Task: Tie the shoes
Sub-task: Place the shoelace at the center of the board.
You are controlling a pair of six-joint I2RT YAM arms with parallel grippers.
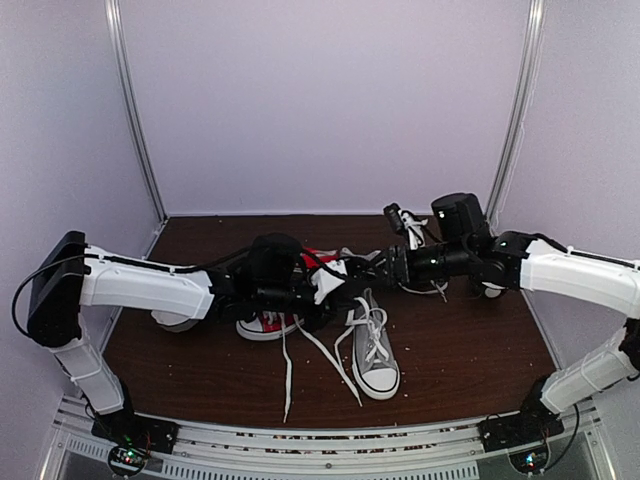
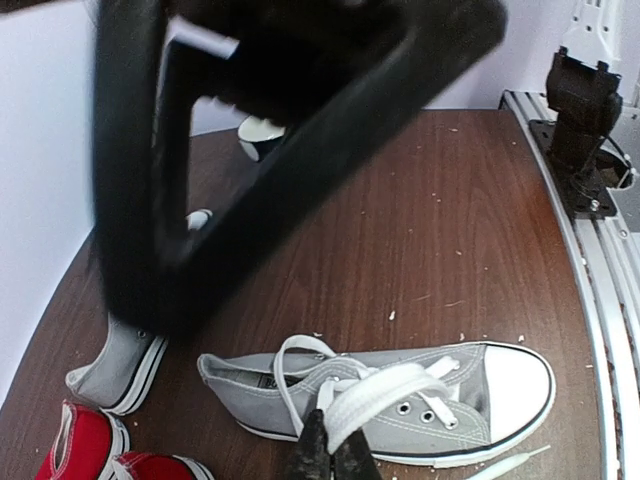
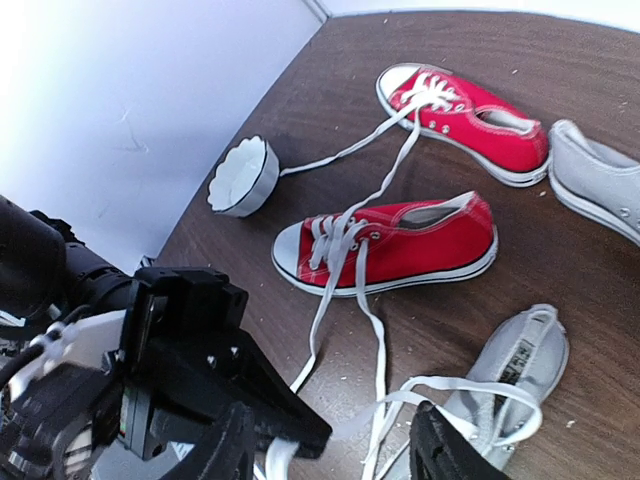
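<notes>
1. Left gripper (image 2: 330, 458) pinches the flat white lace (image 2: 385, 392) of a grey shoe (image 2: 420, 435), canvas with a rubber toe; right gripper (image 3: 330, 455) gapes, released.
2. Red shoes (image 3: 400, 245) and a scalloped white cup (image 3: 240, 180) lie nearby on the crumb-flecked wooden table (image 2: 430, 230).
3. That grey shoe sits just below the left gripper; other grey shoe (image 2: 120, 365) lies apart.

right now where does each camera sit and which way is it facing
top external: above and behind the arms, looking down at the table; left arm and right arm show, bases at the bottom.
left wrist: on the left arm, looking down at a grey shoe; left hand shut on its white lace.
right wrist: on the right arm, looking down across the red shoes; right hand open at the bottom edge.
shared: both wrist views show the grey shoe and the red shoes.
</notes>
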